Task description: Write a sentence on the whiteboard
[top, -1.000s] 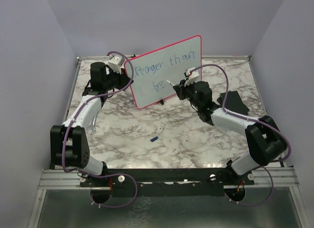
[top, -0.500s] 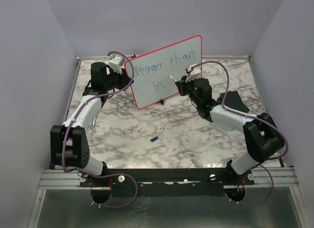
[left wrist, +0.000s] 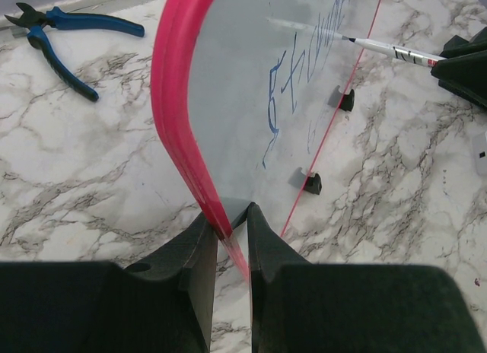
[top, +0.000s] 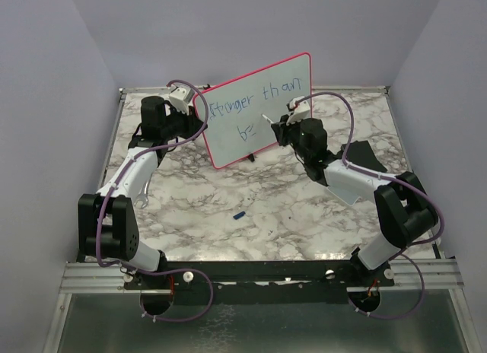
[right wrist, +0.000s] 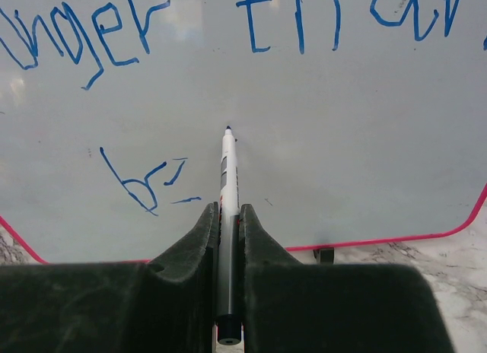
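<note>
Only left wrist view shows blue pliers (left wrist: 68,35) beyond whiteboard (left wrist: 236,140).

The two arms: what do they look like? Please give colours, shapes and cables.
Both the left arm and the right arm have rounded white links between bulky black joints. A thin purple cable loops along each. The fingers are black and taper to narrow tips.

Left arm extended toward the counter's (top: 228,193) far-left corner, my left pincer (left wrist: 232,224) clamped on whiteboard (left wrist: 243,102) edge. Right arm extended forward, my right pincer (right wrist: 228,216) pinching marker (right wrist: 227,170).
</note>
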